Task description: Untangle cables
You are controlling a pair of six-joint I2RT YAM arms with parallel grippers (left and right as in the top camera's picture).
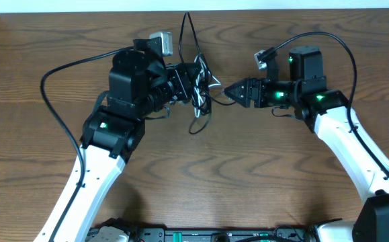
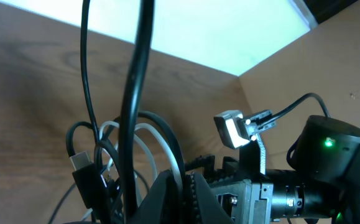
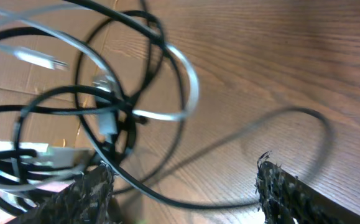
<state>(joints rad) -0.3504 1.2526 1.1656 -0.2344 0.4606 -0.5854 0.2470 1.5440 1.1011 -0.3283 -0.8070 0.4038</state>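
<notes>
The cables form one tangled bunch of black cords and a white cord, held above the wooden table between the two arms. One black strand rises toward the table's far edge and a loop hangs below. My left gripper is shut on the bunch; in the left wrist view its jaws pinch the white cable, with black cords and a black plug beside them. My right gripper points at the bunch from the right and is open. In the right wrist view its fingers straddle a black cable loop, with the white cable further ahead.
The wooden table spreads all around. Thick black robot wires arc over each arm, on the left and on the right. A brown cardboard sheet shows behind the cables in the right wrist view.
</notes>
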